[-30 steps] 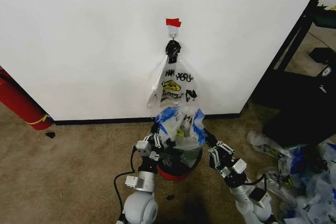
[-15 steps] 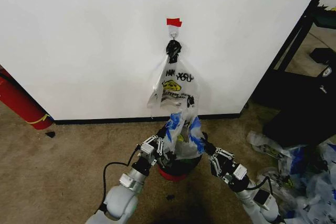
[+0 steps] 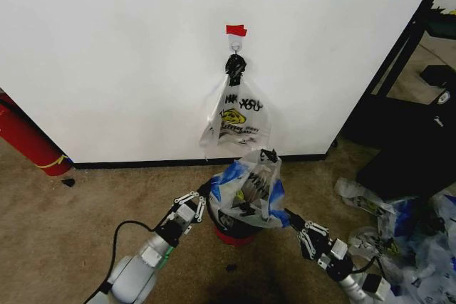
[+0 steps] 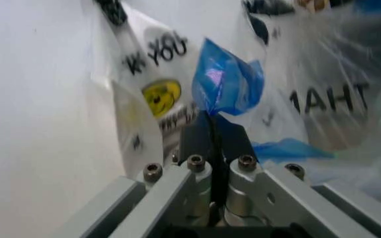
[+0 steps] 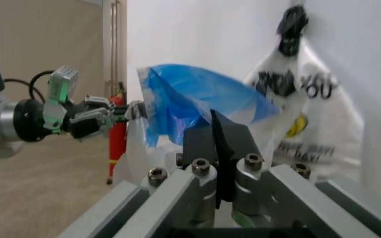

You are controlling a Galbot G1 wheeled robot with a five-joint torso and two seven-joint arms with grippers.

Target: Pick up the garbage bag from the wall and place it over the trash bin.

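I held the garbage bag point(image 3: 251, 189) stretched over the trash bin point(image 3: 234, 231) below the wall point(image 3: 107, 55), left gripper point(image 3: 201, 196) and right gripper point(image 3: 291, 218) fingers each pinching a blue-patched edge. Thin, see-through, apparently not yet seated; the sides wanted pulling down evenly, clear of the smiley bag point(image 3: 236, 115).

Bright even light on white wall point(image 3: 107, 55); wrist views blurred close up

Brown carpet point(image 3: 85, 211) runs to a black baseboard point(image 3: 142, 164); a red cylinder point(image 3: 25, 137) leans far left, a black shelf frame point(image 3: 399, 55) stands right.
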